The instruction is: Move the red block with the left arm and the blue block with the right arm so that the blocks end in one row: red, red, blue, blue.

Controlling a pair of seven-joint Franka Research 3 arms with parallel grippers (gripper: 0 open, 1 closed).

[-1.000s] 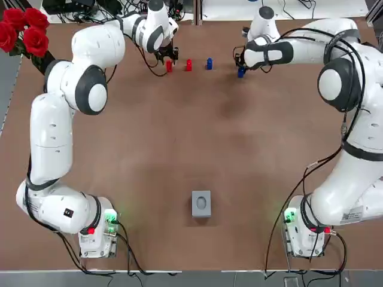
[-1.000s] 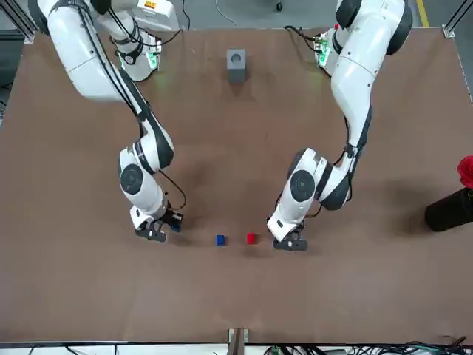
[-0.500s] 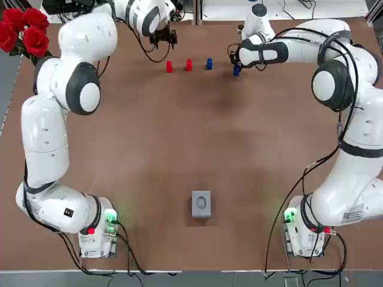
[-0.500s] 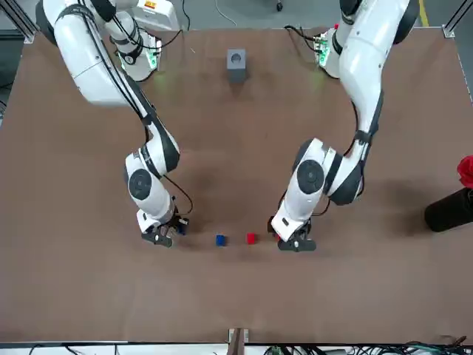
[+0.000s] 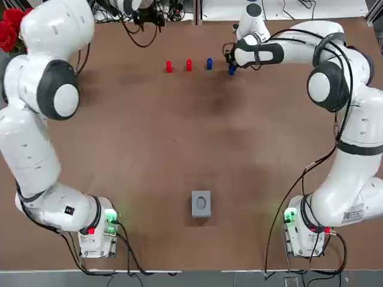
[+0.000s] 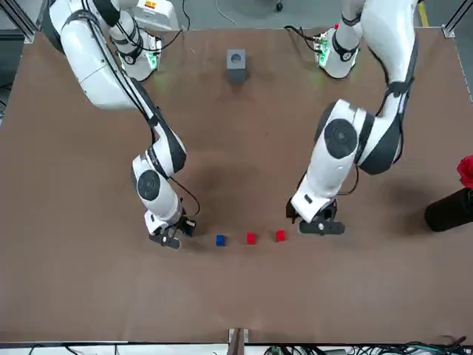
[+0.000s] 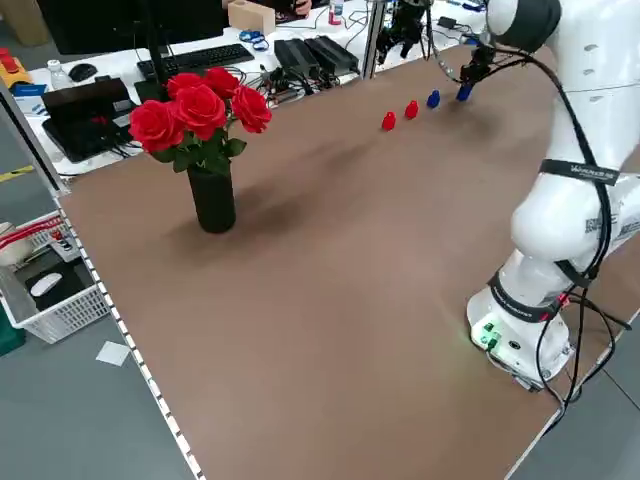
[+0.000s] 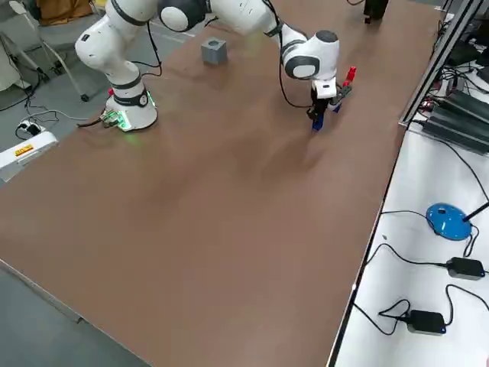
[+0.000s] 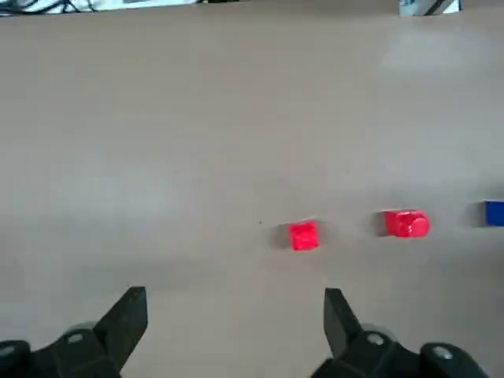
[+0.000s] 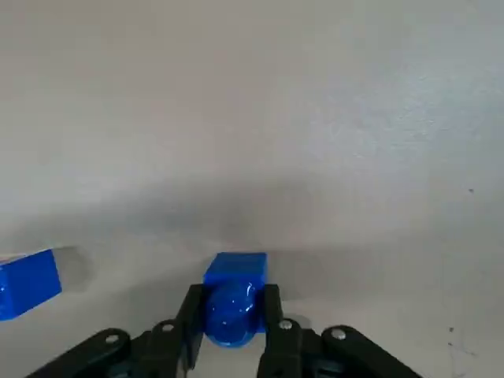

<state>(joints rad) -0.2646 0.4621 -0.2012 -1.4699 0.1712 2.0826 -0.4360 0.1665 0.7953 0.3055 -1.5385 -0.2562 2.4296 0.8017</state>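
In the top view the red roses (image 5: 11, 31) sit in the upper left corner, at the edge of the brown table (image 5: 179, 137). Right of them, at the top edge of the frame, my left gripper (image 9: 234, 295) hangs with its fingers (image 9: 130, 313) spread wide and nothing between them. It is well apart from the blocks. Next comes the row in the upper middle of the frame: the outer red block (image 5: 169, 66), then the inner red block (image 5: 188, 64) near it, then the loose blue block (image 5: 209, 63). All three stand apart from one another, roughly on one line. Just right of them, and slightly lower in the frame, is the held blue block (image 5: 231, 69). It is pinched in my right gripper (image 10: 231, 311), whose fingers press on two of its sides. It sits low at the table, near the loose blue block but not touching it. I cannot tell whether its underside rests on the surface. Far below the row, at the lower middle of the frame, a grey block (image 5: 201, 203) stands alone between my two bases.
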